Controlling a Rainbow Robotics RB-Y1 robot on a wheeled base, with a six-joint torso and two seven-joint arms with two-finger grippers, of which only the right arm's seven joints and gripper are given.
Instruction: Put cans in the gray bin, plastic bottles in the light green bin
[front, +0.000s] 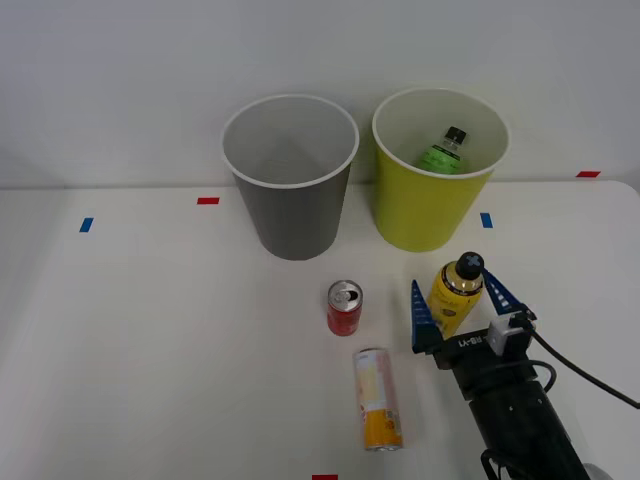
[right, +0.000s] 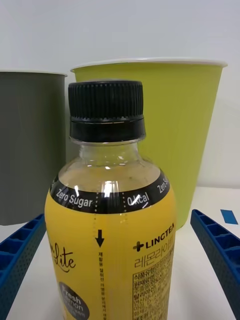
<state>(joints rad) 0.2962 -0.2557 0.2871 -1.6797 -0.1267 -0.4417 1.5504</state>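
A yellow-label plastic bottle (front: 457, 293) (right: 112, 230) with a black cap stands upright on the table in front of the light green bin (front: 436, 170) (right: 170, 130). My right gripper (front: 458, 302) (right: 120, 280) is open, one blue finger on each side of the bottle, not pressing on it. A green plastic bottle (front: 442, 153) lies inside the light green bin. The gray bin (front: 291, 180) (right: 30, 145) stands to its left. A short red can (front: 344, 307) stands upright in front of the gray bin. A slim pale can (front: 377, 398) with an orange end lies on its side nearer me.
Small red tape marks (front: 207, 200) and blue tape marks (front: 486, 220) dot the white table. A black cable (front: 585, 370) trails from my right arm. The wall rises close behind both bins.
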